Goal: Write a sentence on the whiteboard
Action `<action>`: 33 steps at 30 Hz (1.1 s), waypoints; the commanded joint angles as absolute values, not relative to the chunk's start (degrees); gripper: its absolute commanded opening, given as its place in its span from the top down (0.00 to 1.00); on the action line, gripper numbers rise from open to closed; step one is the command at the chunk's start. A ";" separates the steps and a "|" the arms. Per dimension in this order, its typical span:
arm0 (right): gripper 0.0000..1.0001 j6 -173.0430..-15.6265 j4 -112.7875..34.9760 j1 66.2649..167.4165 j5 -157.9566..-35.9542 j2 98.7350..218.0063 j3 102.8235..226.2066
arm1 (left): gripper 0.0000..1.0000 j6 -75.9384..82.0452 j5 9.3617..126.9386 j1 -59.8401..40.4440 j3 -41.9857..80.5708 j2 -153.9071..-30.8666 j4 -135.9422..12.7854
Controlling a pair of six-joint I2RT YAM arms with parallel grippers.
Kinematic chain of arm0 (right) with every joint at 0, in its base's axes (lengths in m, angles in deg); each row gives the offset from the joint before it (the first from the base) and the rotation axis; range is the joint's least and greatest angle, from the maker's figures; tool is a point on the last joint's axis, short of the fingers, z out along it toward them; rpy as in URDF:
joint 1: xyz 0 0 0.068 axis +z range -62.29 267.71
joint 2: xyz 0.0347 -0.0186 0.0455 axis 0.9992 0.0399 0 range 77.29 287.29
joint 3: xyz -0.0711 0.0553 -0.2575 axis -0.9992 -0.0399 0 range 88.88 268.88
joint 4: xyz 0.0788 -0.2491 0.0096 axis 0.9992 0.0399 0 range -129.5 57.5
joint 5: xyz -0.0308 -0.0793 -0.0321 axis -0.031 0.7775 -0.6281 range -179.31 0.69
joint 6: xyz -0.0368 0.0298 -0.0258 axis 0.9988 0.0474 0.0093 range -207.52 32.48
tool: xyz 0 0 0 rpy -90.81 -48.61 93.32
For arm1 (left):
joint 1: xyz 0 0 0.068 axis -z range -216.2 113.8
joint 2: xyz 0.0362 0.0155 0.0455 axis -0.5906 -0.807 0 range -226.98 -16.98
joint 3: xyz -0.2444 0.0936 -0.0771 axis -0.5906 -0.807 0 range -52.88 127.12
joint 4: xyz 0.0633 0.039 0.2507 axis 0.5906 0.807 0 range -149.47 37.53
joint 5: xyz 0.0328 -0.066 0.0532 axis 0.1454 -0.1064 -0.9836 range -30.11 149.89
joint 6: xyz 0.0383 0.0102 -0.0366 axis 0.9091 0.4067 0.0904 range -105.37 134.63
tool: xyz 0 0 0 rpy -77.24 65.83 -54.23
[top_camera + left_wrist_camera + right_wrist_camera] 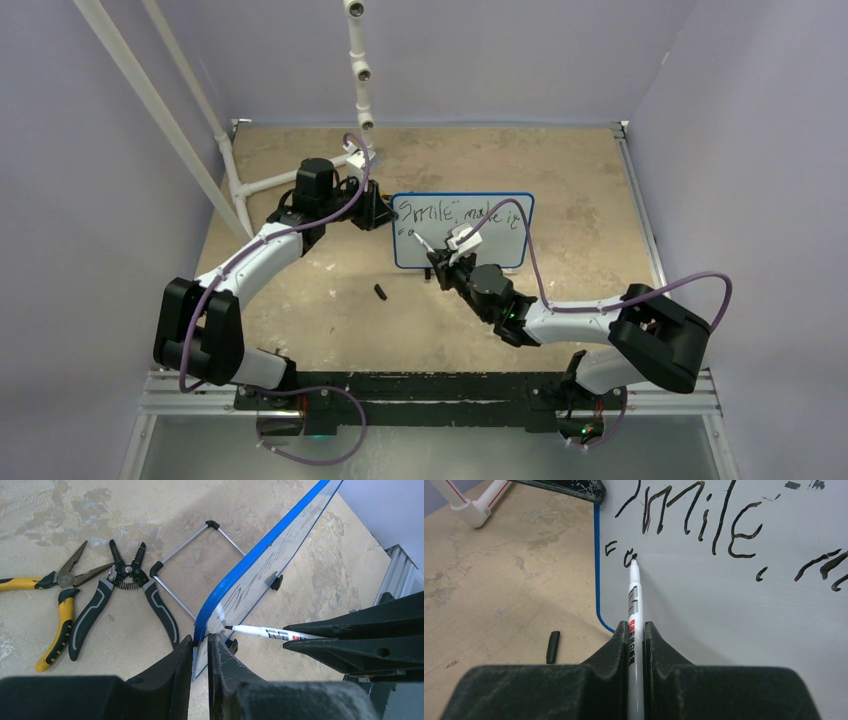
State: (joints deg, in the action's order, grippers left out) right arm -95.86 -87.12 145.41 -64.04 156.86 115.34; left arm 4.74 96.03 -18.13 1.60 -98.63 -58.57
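The whiteboard (500, 252) stands upright on the table with its blue frame. My left gripper (385, 215) is shut on its left edge, the fingers either side of the blue rim (200, 640). The sentence (460, 213) starts with "Smile, make it" on the top line (694, 515). Below it sit two small marks (619, 554). My right gripper (636, 627) is shut on a white marker (633, 600), whose black tip touches the board at the second mark. From the left wrist view the marker (260, 631) points at the board face (260, 565).
A black marker cap (380, 292) lies on the table left of the right gripper. Behind the board lie yellow pliers (55, 610), black wire strippers (125, 595) and the board's wire stand (190, 565). A white pipe frame (270, 180) rises at the back left.
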 commanded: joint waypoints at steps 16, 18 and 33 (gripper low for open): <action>1.00 -93.85 -91.04 145.01 -65.70 151.70 113.20 | 0.82 4.02 96.11 -17.87 1.32 -96.13 -60.61; 1.00 -94.45 -90.79 145.02 -65.82 150.62 112.36 | 0.82 3.84 96.09 -17.83 1.20 -96.17 -60.82; 1.00 -96.13 -87.78 145.02 -62.51 150.92 113.00 | 0.82 3.46 96.89 -17.83 1.00 -97.22 -61.41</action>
